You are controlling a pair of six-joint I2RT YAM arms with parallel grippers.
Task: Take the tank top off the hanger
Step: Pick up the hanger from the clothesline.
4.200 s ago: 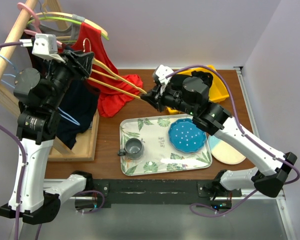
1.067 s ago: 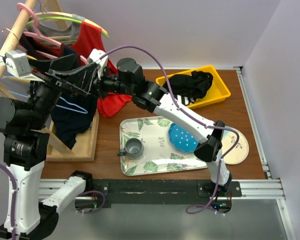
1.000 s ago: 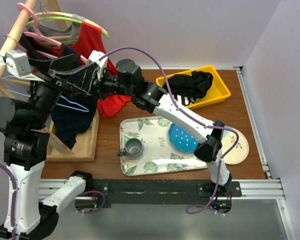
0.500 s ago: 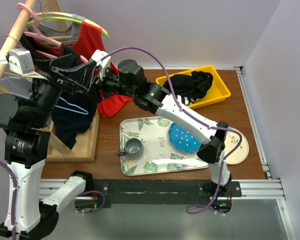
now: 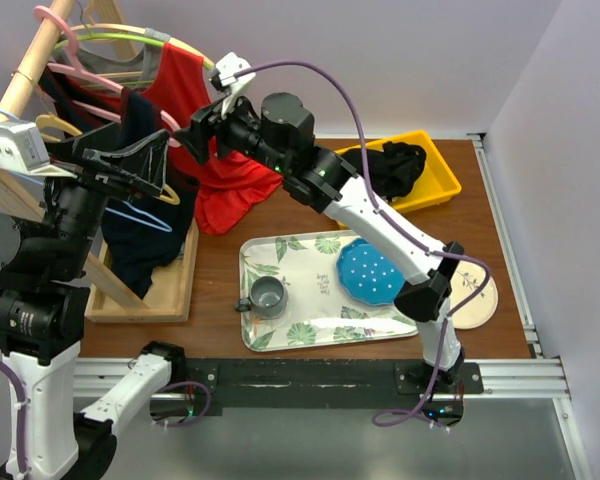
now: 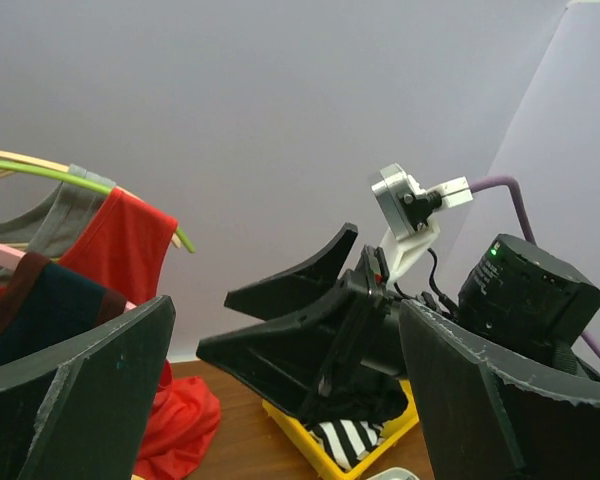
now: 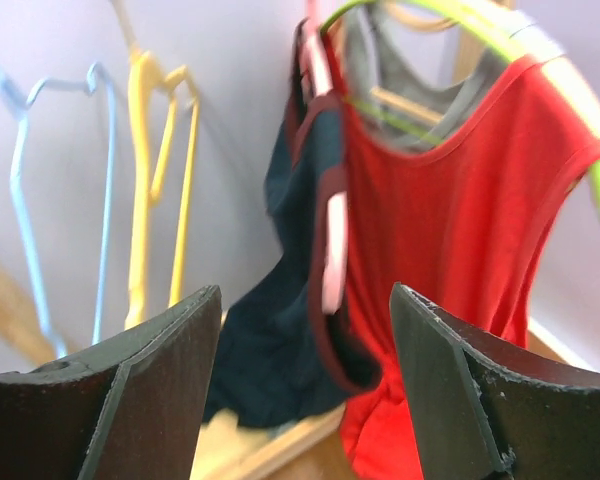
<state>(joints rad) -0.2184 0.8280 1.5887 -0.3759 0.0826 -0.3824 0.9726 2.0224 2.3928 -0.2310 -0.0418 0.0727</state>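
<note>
right tool [image 7: 305, 300] gapes before 1 red top [image 7: 450, 230], 1 navy top [image 7: 270, 340].

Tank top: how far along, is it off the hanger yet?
Done: nothing visible; the red tank top hangs on the green hanger, the navy garment on the pink hanger. In hand: nothing; right gripper and left gripper are open, empty, near the wooden rack. Left: grasp and pull it off.

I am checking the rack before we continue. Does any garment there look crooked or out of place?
Yes. The red tank top hangs from the green hanger, but its lower part lies bunched on the table instead of hanging free. Nothing looks spilled or damaged.
</note>
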